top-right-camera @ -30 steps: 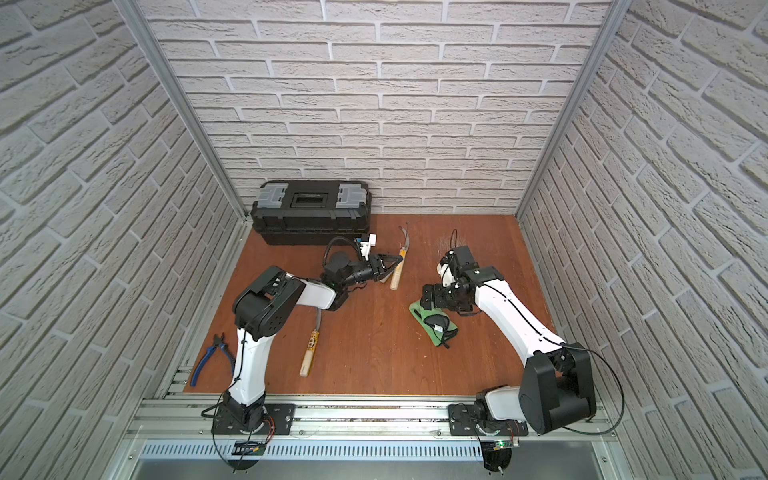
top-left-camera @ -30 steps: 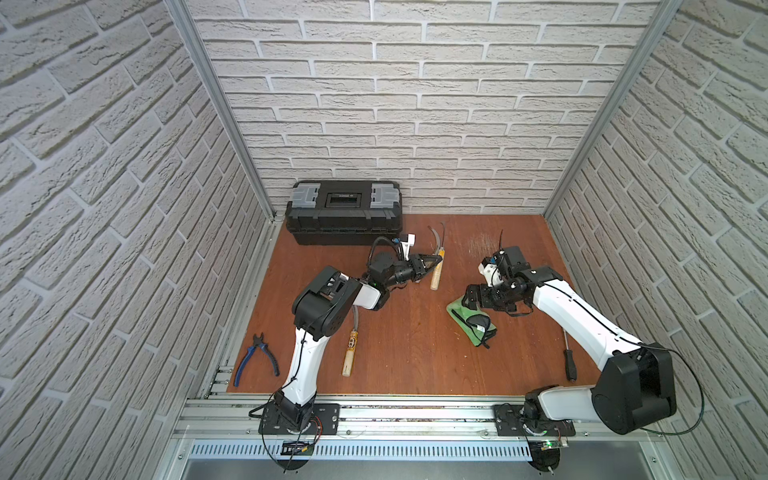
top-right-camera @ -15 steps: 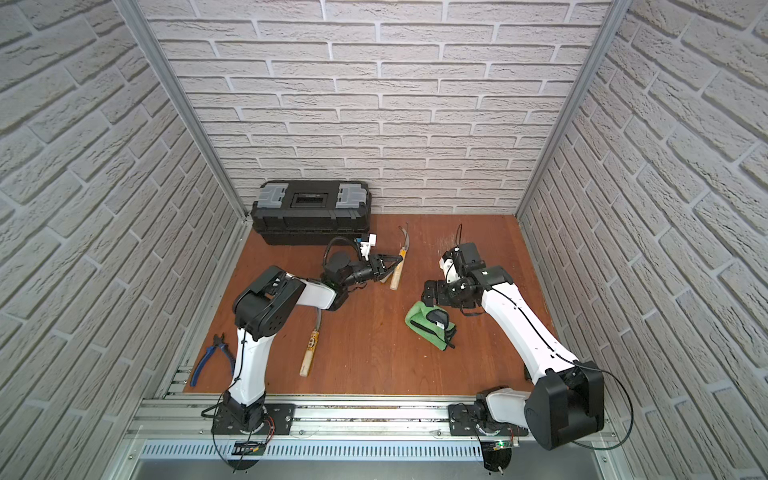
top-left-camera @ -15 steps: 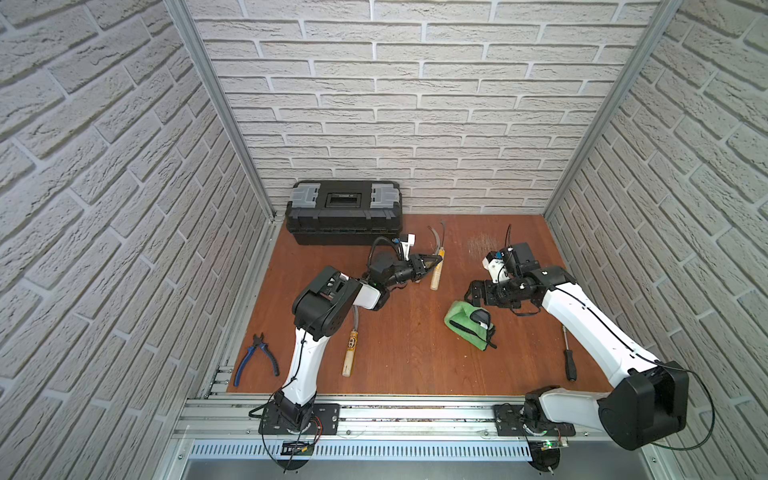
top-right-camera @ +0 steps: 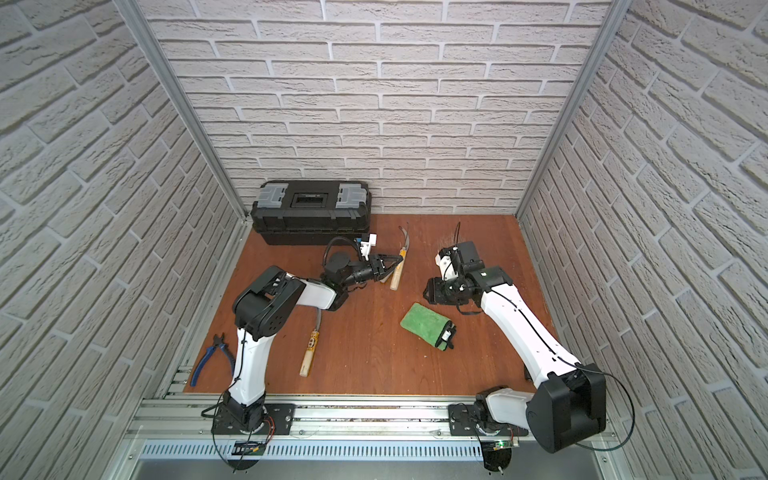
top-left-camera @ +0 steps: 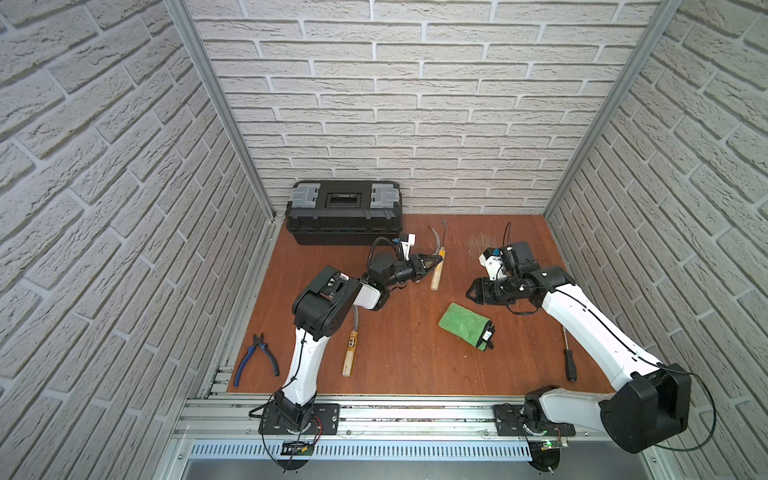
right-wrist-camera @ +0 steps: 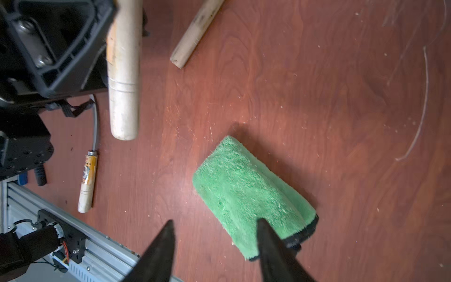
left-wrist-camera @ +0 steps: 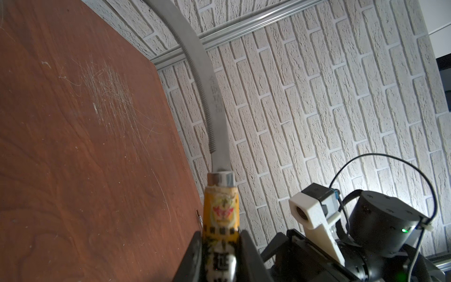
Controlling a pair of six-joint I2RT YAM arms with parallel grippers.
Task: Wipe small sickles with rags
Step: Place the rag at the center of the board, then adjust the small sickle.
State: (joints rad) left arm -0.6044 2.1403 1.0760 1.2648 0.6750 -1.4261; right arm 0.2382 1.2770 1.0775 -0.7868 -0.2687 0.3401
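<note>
Clearly the left gripper (top-left-camera: 430, 262) is clamped on a sickle: in the left wrist view its fingers (left-wrist-camera: 192, 258) press from both sides on the yellow-labelled handle of the held sickle (left-wrist-camera: 220, 214), and the serrated grey blade curves away above the wooden floor (top-left-camera: 395, 353). In both top views this grip sits just below the middle of the frame, with the blade reaching toward the back wall. The right gripper (top-left-camera: 471, 293) hangs right of centre with its fingers (right-wrist-camera: 158, 254) spread and nothing between them. The green rag (top-left-camera: 465, 326) lies folded on the floor just below and slightly left of that gripper in a top view, its black strap end toward the lower right. From the right wrist view I cannot tell whether a fingertip touches the rag. A second sickle (top-left-camera: 350, 351) lies flat on the floor at lower centre-left, partly under the left arm. Another pale handle (right-wrist-camera: 195, 31) rests on the floor beyond the held one. The black toolbox (top-left-camera: 344, 212) stands against the back wall with its lid shut, so its contents cannot be seen. Blue-handled pliers (top-left-camera: 255, 359) lie at the lower left and a screwdriver (top-left-camera: 569, 361) at the lower right.
</note>
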